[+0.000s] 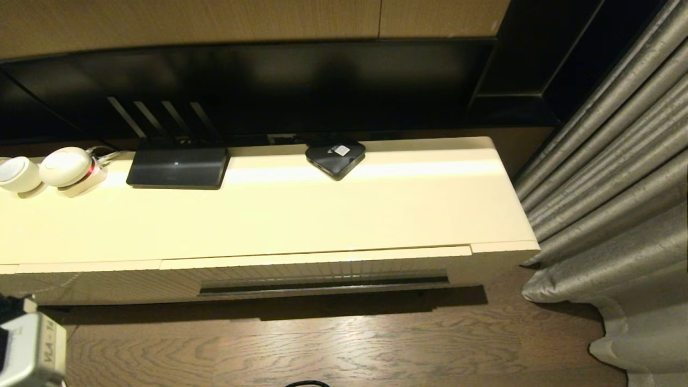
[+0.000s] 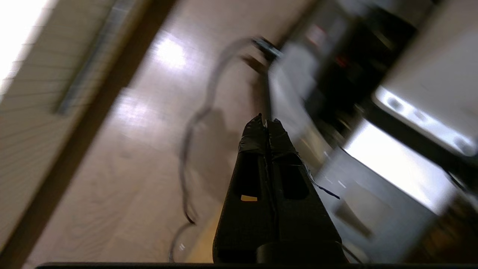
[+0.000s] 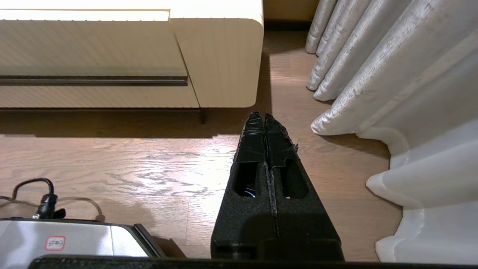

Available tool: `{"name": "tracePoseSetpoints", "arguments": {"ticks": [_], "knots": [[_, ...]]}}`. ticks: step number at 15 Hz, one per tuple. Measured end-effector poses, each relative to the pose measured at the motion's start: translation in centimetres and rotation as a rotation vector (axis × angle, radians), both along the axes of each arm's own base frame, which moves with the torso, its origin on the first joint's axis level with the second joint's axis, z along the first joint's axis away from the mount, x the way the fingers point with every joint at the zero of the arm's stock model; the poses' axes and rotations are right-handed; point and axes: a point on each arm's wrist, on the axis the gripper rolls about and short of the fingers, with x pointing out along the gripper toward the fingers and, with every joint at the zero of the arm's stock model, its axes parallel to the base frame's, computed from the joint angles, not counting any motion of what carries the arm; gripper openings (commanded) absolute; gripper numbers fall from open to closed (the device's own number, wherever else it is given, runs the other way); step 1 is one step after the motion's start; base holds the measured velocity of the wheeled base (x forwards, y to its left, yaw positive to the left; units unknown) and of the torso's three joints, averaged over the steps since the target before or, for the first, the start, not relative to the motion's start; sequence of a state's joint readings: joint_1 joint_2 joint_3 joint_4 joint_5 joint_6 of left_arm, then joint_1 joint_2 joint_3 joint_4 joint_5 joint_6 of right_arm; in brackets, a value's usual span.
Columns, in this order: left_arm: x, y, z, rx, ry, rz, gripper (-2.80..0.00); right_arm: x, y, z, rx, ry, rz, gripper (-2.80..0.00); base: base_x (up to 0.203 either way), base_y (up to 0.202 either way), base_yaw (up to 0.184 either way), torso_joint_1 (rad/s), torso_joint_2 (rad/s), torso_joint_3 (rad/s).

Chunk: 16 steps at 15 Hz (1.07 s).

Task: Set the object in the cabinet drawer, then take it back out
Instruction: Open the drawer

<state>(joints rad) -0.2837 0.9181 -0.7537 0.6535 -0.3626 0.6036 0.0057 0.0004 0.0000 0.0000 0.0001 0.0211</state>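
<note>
The object is out of view in all three views. The cabinet drawer [image 1: 322,267] is pushed in flush with the long cream cabinet, its ribbed front above a dark slot handle [image 1: 322,287]; it also shows in the right wrist view as the drawer [image 3: 89,45]. My left gripper [image 2: 266,121] is shut and empty, hanging over the wooden floor beside my base, with the cabinet front [image 2: 22,112] off to one side. A part of my left arm [image 1: 29,349] shows at the lower left corner. Low over the floor, facing the cabinet's right end, my right gripper [image 3: 264,115] is parked shut with nothing in it.
On the cabinet top stand a black router [image 1: 177,166], a black square box [image 1: 335,157] and white round devices [image 1: 64,167]. A dark screen [image 1: 258,86] hangs behind. Grey curtains [image 1: 618,188] fall at the right. A cable [image 2: 194,123] lies on the floor by my base [image 3: 67,239].
</note>
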Motion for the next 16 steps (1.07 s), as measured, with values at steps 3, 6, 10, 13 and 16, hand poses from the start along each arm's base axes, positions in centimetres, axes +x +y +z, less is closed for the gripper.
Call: {"name": "tracePoseSetpoints", "arguments": {"ticks": [3, 6, 10, 13, 16], "knots": [[0.9, -1.3, -0.1, 0.072, 0.177, -0.135, -2.8, 0.0, 0.0, 0.0, 0.0, 0.0, 0.001, -2.8, -0.001, 0.132, -0.008, 0.002, 0.0, 0.003], [2.2, -2.1, -0.9, 0.127, 0.243, -0.204, -2.8, 0.0, 0.0, 0.0, 0.0, 0.0, 0.0, -2.8, 0.0, 0.084, 0.005, 0.002, 0.0, 0.002], [4.1, -3.3, -2.2, 0.128, 0.227, -0.238, -2.8, 0.0, 0.0, 0.0, 0.0, 0.0, 0.001, -2.8, 0.0, 0.0, 0.0, 0.0, 0.0, 0.0], [4.7, -3.6, -3.0, 0.091, 0.157, -0.224, -2.8, 0.0, 0.0, 0.0, 0.001, 0.0, 0.0, -2.8, 0.0, 0.0, 0.0, 0.0, 0.0, 0.0], [4.2, -3.4, -4.3, 0.101, 0.176, -0.224, -2.8, 0.0, 0.0, 0.0, 0.001, 0.0, 0.001, -2.8, 0.0, 0.0, 0.0, 0.0, 0.0, 0.0]]}}
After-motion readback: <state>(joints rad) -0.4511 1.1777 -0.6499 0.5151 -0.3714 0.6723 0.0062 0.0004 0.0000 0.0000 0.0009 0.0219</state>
